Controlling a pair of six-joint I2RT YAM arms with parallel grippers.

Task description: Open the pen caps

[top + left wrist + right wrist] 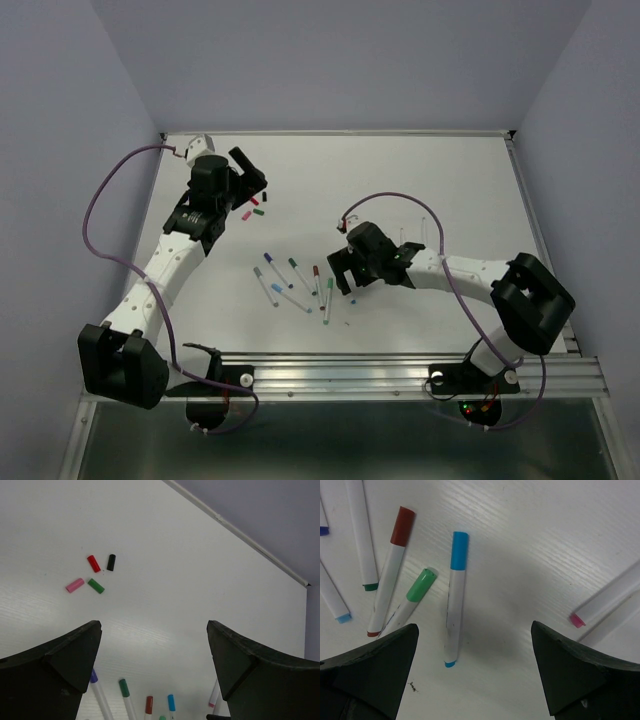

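A: Status, left gripper (154, 630)?
B: Gaping wide, holding nothing. Four caps (93, 563) are lying ahead of it, close together.
A: And right gripper (475, 630)?
B: Also spread, hovering over blue-capped pen (455, 605); probably not touching.

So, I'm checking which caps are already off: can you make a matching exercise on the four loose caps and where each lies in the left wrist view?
Caps:
1 red cap
2 black cap
3 pink cap
4 green cap

Place among the four, left wrist view:
a lower right
b upper left
c lower left
d upper right

Pairs: 1-b; 2-d; 3-c; 4-a
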